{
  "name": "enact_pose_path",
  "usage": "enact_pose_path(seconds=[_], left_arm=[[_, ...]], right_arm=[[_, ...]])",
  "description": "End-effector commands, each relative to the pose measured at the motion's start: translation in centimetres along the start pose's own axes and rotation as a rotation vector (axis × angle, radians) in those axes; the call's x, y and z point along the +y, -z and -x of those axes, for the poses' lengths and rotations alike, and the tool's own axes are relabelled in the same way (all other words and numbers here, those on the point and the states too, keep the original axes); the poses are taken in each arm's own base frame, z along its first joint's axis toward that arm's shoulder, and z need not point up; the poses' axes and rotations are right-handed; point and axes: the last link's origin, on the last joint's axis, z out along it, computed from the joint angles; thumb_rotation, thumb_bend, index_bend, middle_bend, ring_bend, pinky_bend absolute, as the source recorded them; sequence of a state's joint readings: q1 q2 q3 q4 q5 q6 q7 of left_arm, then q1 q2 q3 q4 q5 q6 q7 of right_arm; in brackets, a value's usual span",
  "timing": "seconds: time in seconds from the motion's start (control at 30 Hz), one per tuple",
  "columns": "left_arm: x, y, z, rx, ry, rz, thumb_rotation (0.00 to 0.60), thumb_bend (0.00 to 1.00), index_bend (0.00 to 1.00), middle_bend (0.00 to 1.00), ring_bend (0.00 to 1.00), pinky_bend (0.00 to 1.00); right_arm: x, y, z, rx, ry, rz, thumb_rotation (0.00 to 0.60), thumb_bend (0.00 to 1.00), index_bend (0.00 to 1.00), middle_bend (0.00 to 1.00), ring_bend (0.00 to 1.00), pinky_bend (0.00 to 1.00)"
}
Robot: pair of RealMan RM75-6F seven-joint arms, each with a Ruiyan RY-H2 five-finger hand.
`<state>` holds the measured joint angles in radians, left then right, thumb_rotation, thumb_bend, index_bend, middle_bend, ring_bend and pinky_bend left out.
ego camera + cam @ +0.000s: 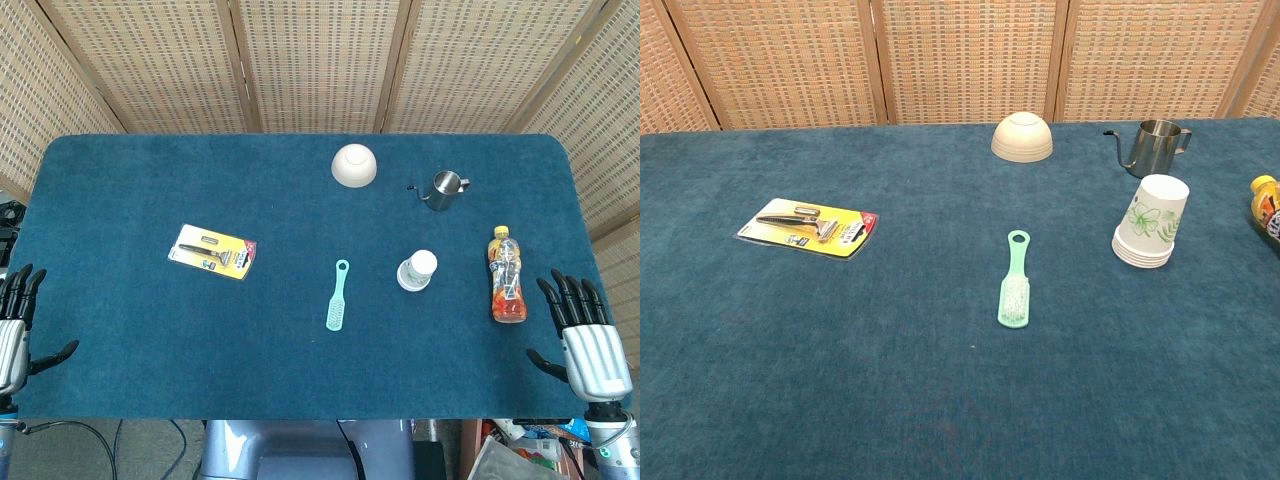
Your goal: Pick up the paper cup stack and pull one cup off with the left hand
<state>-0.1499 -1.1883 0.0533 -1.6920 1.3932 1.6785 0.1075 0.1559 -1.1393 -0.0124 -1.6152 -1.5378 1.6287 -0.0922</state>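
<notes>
The paper cup stack (417, 270) (1151, 222) stands upside down on the blue table, right of centre; it is white with a green leaf print, with several rims showing at its base. My left hand (14, 325) hovers above the table's left front edge, fingers spread, holding nothing. At the right front edge my right hand (585, 336) hovers with fingers apart and empty. Both hands are far from the stack. Neither hand shows in the chest view.
A mint brush (338, 296) (1014, 281) lies mid-table. A yellow carded razor pack (213, 250) (810, 227) is to the left. An upturned beige bowl (354, 165) (1022, 137) and steel pitcher (443, 188) (1150, 146) sit at the back. An orange drink bottle (506, 275) lies near my right hand.
</notes>
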Motion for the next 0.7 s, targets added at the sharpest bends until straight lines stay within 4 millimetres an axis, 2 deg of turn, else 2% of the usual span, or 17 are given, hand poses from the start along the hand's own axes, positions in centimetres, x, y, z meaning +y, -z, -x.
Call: enact_pose_path(seconds=[0.03, 0.2, 0.37, 0.53, 0.7], left_arm=[[0.1, 0.0, 0.1, -0.008, 0.004, 0.002, 0.600, 0.12, 0.00, 0.00, 0.00, 0.00], [0.1, -0.1, 0.2, -0.015, 0.007, 0.001, 0.600, 0.12, 0.00, 0.00, 0.00, 0.00], [0.2, -0.7, 0.5, -0.016, -0.001, 0.007, 0.600, 0.12, 0.00, 0.00, 0.00, 0.00], [0.0, -1.1, 0.6, -0.015, -0.017, 0.003, 0.600, 0.12, 0.00, 0.00, 0.00, 0.00], [-0.1, -1.2, 0.3, -0.002, -0.016, -0.007, 0.600, 0.12, 0.00, 0.00, 0.00, 0.00]], right_arm=[[-0.1, -0.1, 0.2, 0.003, 0.009, 0.004, 0.600, 0.00, 0.00, 0.00, 0.00, 0.00], [-0.8, -1.1, 0.5, 0.000, -0.033, -0.026, 0.600, 0.00, 0.00, 0.00, 0.00, 0.00], [-2.8, -5.6, 1.0, -0.065, -0.128, -0.128, 0.600, 0.00, 0.05, 0.00, 0.00, 0.00], [-6.0, -11.2, 1.3, -0.191, -0.220, -0.189, 0.600, 0.00, 0.07, 0.06, 0.00, 0.00], [-8.8, -15.9, 3.1, -0.301, -0.243, -0.184, 0.600, 0.00, 0.10, 0.10, 0.00, 0.06]])
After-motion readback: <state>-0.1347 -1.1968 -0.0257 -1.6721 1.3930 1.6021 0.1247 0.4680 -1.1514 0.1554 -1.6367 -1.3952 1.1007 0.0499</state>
